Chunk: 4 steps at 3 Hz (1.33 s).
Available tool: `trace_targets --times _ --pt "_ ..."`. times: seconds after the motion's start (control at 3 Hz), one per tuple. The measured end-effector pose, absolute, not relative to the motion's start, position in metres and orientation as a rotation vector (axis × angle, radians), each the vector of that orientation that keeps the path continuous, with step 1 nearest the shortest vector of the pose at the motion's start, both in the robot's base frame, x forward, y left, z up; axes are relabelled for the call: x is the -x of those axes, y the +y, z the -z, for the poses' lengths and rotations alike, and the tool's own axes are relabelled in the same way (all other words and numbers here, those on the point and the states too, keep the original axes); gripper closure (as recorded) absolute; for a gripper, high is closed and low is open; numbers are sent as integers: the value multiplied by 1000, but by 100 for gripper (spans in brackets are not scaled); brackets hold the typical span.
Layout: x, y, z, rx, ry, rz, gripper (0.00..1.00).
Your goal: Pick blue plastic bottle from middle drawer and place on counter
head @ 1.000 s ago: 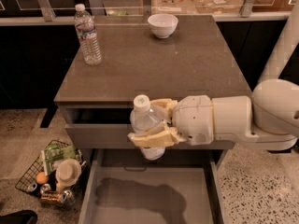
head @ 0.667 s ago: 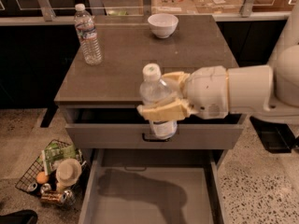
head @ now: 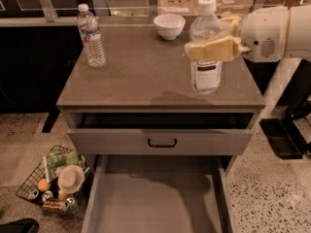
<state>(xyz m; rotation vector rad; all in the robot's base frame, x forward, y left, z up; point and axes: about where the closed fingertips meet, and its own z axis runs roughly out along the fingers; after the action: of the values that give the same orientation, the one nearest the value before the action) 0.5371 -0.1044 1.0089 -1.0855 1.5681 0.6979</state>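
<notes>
Cream end effector tight around blue plastic bottle over counter, right half, near front edge; open room leftward

The gripper, above the counter's right half, clamps the blue plastic bottle. Its near finger covers the bottle's middle band, and its far finger is partly hidden behind the bottle. Label print is illegible. The arm is cut off right of the counter. Below the counter's front, the middle drawer runs off the bottom edge, and the handled drawer's interior lies in shadow.
</notes>
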Motion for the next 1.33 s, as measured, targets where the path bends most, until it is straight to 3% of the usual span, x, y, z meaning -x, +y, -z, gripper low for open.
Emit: trace_targets --times 0.67,1.33 --pt "-617 -167 -1021 961 1574 -672 100" --pt "-657 -220 -977 822 1566 -698 100"
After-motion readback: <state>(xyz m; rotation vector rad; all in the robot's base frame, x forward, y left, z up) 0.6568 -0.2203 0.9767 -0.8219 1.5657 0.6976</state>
